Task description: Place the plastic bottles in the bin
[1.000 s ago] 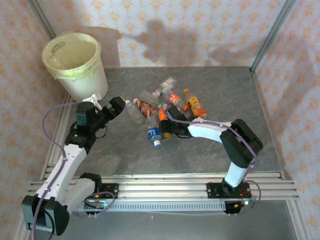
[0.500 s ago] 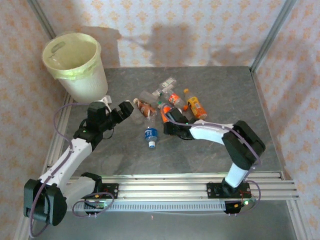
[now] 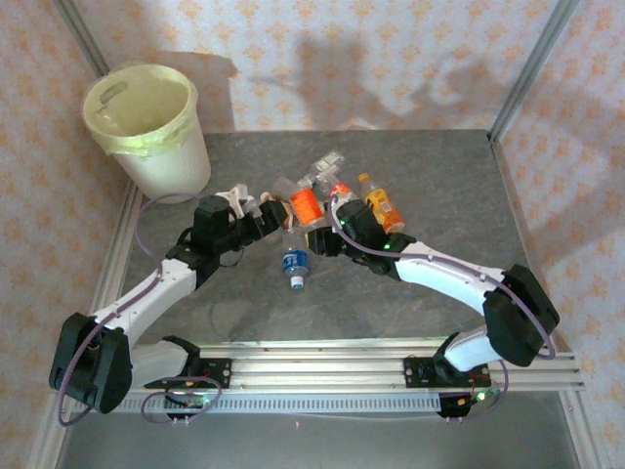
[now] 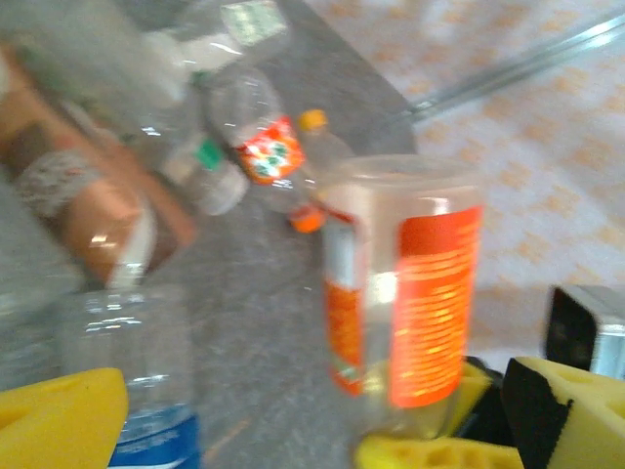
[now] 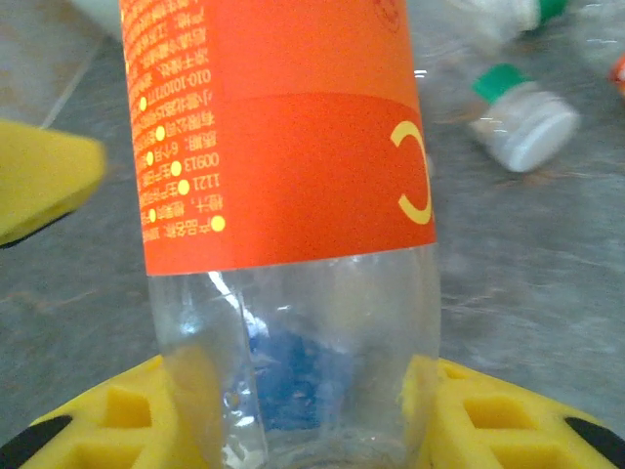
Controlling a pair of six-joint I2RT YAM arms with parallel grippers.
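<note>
**Top external: bin far left of the held bottle**

Clamped between the pads of the right gripper (image 3: 322,233): one orange bottle (image 3: 306,205), held off the table (image 3: 430,166) at the near left edge of the other bottles (image 3: 337,186). From the right wrist, long axis straight out along the fingers, clear end down in the pads, label end away. Well apart from the bin (image 3: 181,161), off at the far left corner. Between the two, just left of the orange bottle: left gripper (image 3: 256,217), spread wide and grasping nothing, on the arm nearer the bin. Probably calls for a long carry left and far, across the left arm's space, or else a hand-over to it. Risks a knock against that arm on the way. On the table nearest the arms, a blue bottle (image 3: 295,264), lengthwise near to far.
</note>
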